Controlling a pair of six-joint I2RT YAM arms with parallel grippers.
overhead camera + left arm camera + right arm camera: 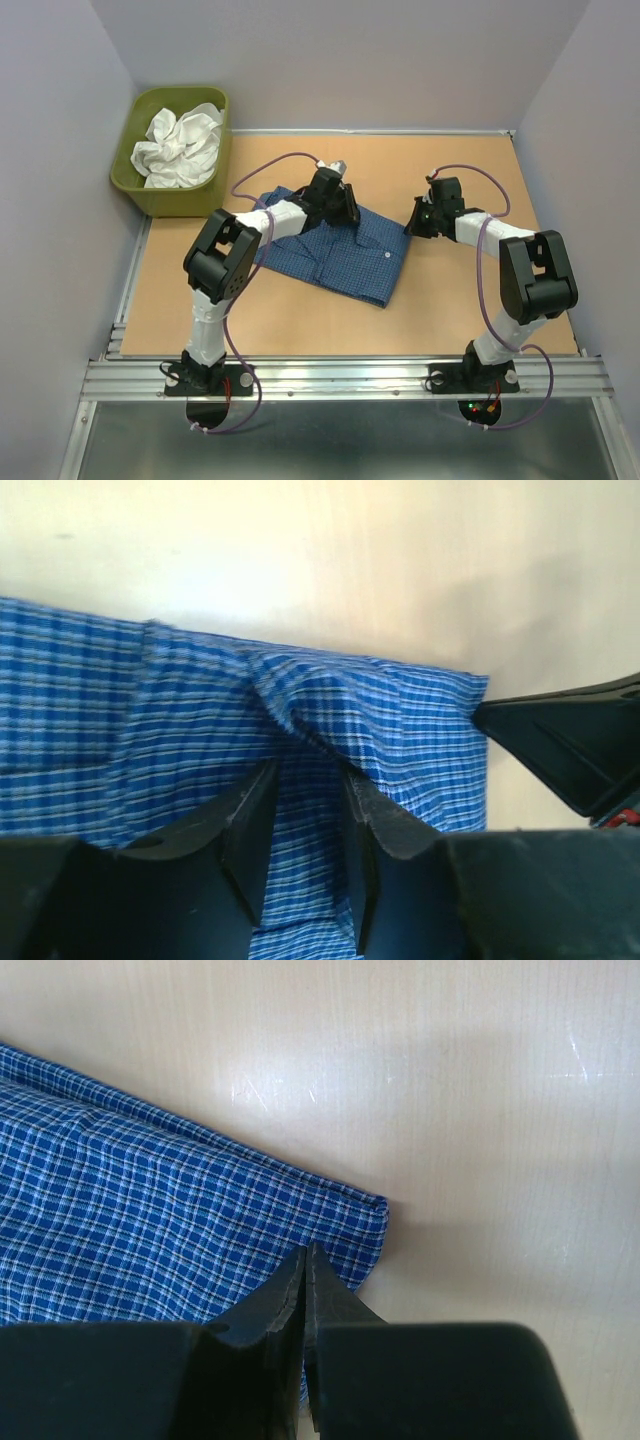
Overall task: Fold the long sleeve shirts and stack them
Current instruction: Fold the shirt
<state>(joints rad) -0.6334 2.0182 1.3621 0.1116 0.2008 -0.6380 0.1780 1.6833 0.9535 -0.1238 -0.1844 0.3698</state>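
Tan wood table (480, 300), folded blue checked shirt (345, 260) lying mid-table, both arms reaching to its far edge.
Shirt lies flat between the two arms, one pale button showing near its right side. Olive tub (172, 203) sits at the far left corner, with the white garment (180, 145) crumpled inside it. Left gripper (307, 775) is down over the shirt's far edge, jaws parted, a puckered ridge of cloth at the fingertips. Right gripper (305, 1255) is closed tight, tips over the shirt's far right corner; can't tell if cloth is pinched.
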